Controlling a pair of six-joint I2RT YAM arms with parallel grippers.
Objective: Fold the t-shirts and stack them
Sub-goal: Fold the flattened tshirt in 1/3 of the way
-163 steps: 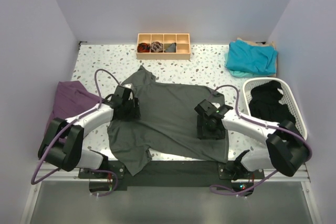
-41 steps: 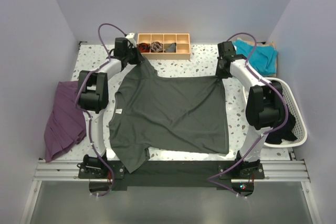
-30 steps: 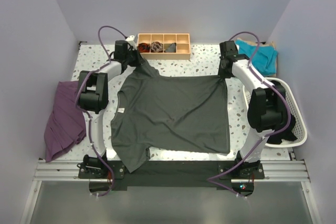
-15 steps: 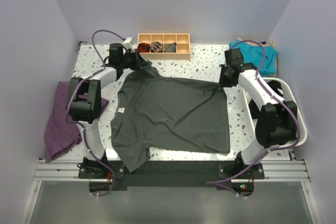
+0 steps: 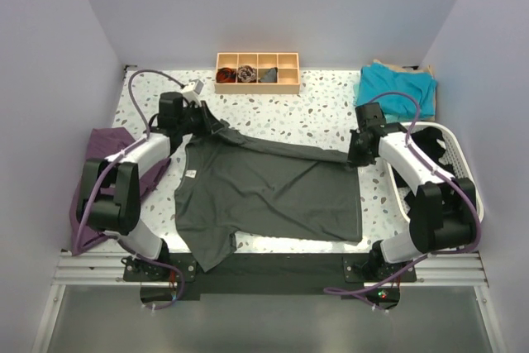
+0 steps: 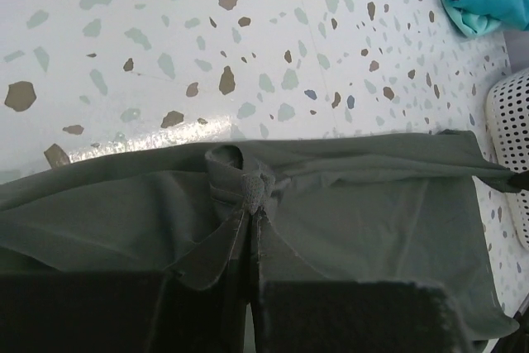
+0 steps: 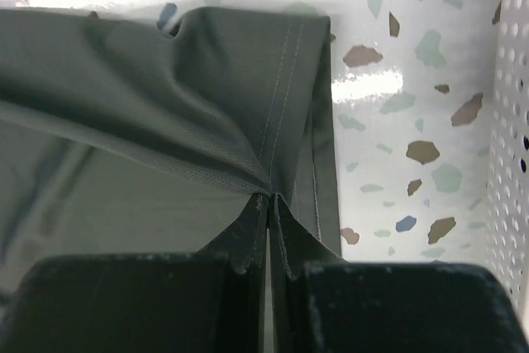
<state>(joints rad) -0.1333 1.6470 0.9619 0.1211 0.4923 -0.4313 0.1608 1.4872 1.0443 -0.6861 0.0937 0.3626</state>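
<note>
The dark grey t-shirt (image 5: 273, 196) lies spread across the middle of the table, its far edge lifted and doubled back toward me. My left gripper (image 5: 216, 127) is shut on the shirt's far left corner, and the left wrist view shows the cloth (image 6: 372, 221) bunched at my left gripper's (image 6: 252, 214) tips. My right gripper (image 5: 357, 155) is shut on the far right hem; the right wrist view has my right gripper (image 7: 270, 197) pinching the stitched edge of the cloth (image 7: 124, 121). The teal t-shirt (image 5: 395, 91) lies folded at the back right corner.
A wooden compartment tray (image 5: 257, 88) stands at the back centre. A white perforated basket (image 5: 446, 134) sits at the right edge, close beside my right arm. A purple cloth (image 5: 107, 155) lies at the left edge under my left arm.
Both grippers have pulled the grey shirt's far edge from the back of the table toward the near side, so the top strip now hangs folded over the body.
</note>
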